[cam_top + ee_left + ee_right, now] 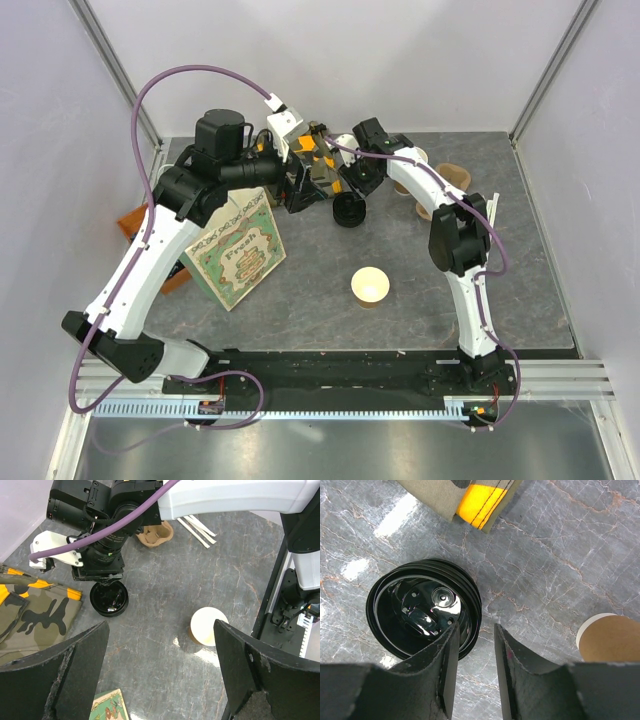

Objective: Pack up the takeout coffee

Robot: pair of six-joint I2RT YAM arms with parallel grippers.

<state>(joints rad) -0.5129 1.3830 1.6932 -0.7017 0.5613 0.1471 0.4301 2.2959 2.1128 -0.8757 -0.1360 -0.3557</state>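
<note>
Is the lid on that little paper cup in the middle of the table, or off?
Off. The cup stands upright with its pale inside showing; a black lid lies apart from it on the table.

We see a printed paper bag (238,258) standing at left, a camouflage pouch (35,617) beyond it, and pale flat sticks (199,526) lying far right.

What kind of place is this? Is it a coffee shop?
Probably not a shop, more likely a robot test booth. Plain white walls box in one grey table, a left arm and a right arm are bolted to a metal rail, and a paper cup and printed bag sit out.
</note>
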